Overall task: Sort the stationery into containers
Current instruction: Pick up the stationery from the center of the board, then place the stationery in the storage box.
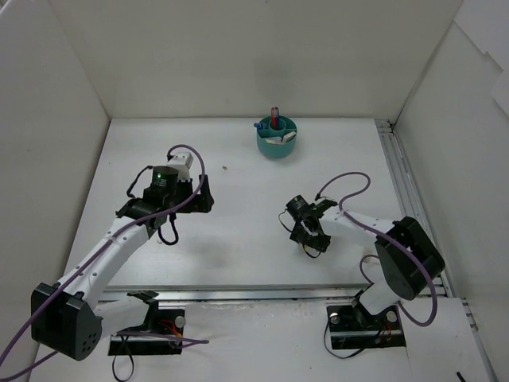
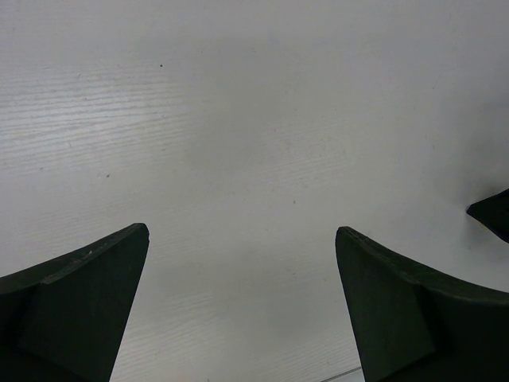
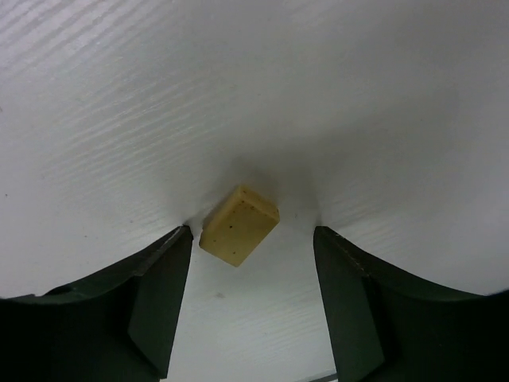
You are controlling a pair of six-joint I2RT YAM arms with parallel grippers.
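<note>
Eraser lies on the bench between the closing right hand, nearer its 9 o'clock finger; the top view hides it. The left hand gapes. Teal cup at 12 o'clock, contents blurry.

Robotics lab cell, white walls, white table, bolted left arm, right arm; aluminium rail

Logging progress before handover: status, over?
Left fingers open, empty. Right fingers closing, eraser between them, ungripped. Nothing between it and cup.
</note>
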